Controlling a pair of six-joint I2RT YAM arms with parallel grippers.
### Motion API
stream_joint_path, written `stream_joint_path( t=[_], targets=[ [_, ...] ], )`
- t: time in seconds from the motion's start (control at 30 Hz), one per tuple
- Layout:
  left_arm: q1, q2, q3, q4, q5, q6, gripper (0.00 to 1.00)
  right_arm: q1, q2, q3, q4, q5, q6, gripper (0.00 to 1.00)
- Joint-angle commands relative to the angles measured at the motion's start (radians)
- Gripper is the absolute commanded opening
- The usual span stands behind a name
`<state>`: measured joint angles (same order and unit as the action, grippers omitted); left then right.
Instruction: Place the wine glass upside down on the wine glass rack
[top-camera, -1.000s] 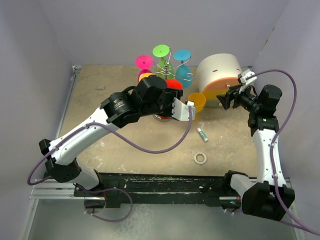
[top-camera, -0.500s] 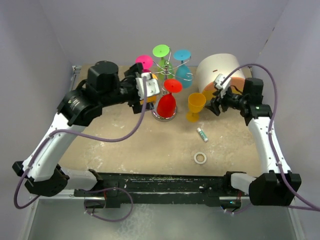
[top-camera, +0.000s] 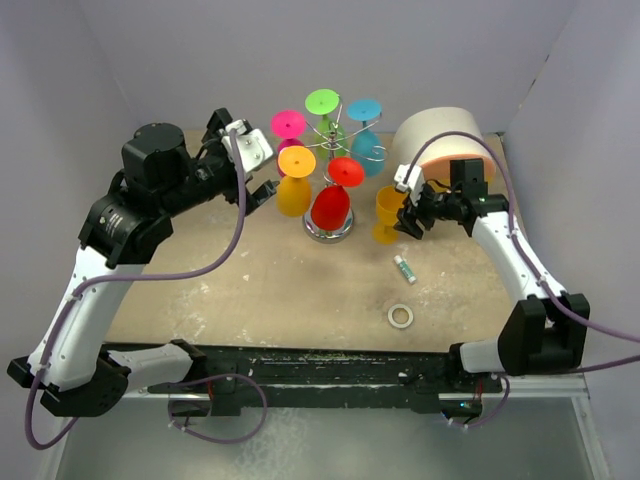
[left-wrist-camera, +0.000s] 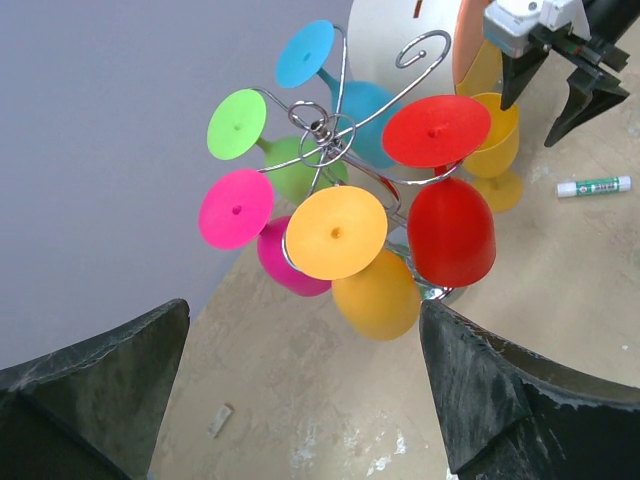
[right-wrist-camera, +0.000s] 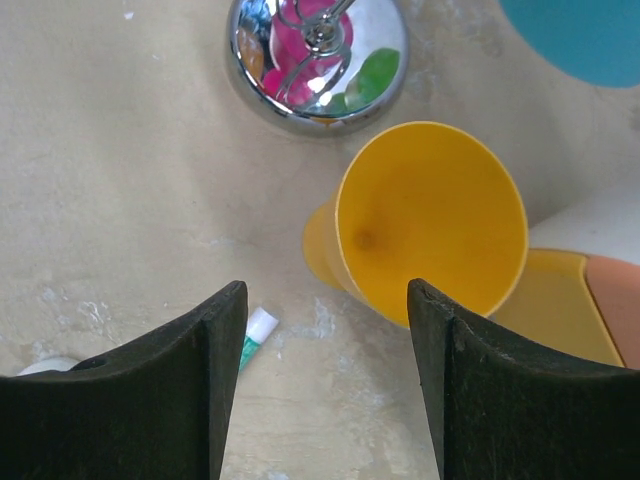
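The chrome wine glass rack (top-camera: 331, 133) stands at the back middle on its mirror base (right-wrist-camera: 318, 55). Pink, green, blue, orange (top-camera: 294, 185) and red (top-camera: 332, 200) glasses hang upside down from it; it also shows in the left wrist view (left-wrist-camera: 325, 130). A yellow wine glass (top-camera: 391, 212) stands upright on the table right of the base (right-wrist-camera: 430, 225). My right gripper (top-camera: 409, 216) is open just right of this glass, which lies beyond its fingertips (right-wrist-camera: 325, 290). My left gripper (top-camera: 252, 172) is open and empty, left of the rack (left-wrist-camera: 305, 320).
A round white-and-orange drawer box (top-camera: 440, 148) stands behind the yellow glass. A glue stick (top-camera: 404, 268) and a tape ring (top-camera: 401, 316) lie on the table in front of it. A small flat scrap (top-camera: 200, 174) lies at the back left. Walls close in at the back and both sides.
My left arm has swung back to the left, away from the rack, and the orange glass hangs free there. My right gripper has moved left to the yellow glass.
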<state>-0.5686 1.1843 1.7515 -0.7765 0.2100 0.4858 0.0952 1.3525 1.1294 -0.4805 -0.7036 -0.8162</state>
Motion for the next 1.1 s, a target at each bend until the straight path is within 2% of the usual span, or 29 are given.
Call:
stream_joint_path(
  t=[0.0, 0.17, 0.27, 0.67, 0.87, 1.07],
  targets=[
    [0.021, -0.023, -0.012, 0.056, -0.002, -0.031, 0.99, 0.035, 0.037, 0.044, 0.010, 0.030, -0.046, 0.67],
    [0.026, -0.027, -0.027, 0.063, 0.002, -0.029, 0.99, 0.063, 0.053, 0.028, 0.035, 0.064, -0.055, 0.65],
    [0.028, -0.025, -0.031, 0.062, 0.001, -0.025, 0.99, 0.066, 0.060, 0.024, 0.023, 0.073, -0.068, 0.59],
    [0.029, -0.004, -0.031, 0.067, 0.022, -0.030, 0.99, 0.066, 0.034, 0.025, -0.112, 0.115, -0.127, 0.23],
    [0.029, -0.002, -0.033, 0.065, 0.031, -0.032, 0.99, 0.066, 0.022, 0.018, -0.135, 0.141, -0.125, 0.17],
    [0.029, -0.004, -0.029, 0.062, 0.029, -0.031, 0.99, 0.066, -0.002, 0.042, -0.167, 0.142, -0.115, 0.03]
  ],
)
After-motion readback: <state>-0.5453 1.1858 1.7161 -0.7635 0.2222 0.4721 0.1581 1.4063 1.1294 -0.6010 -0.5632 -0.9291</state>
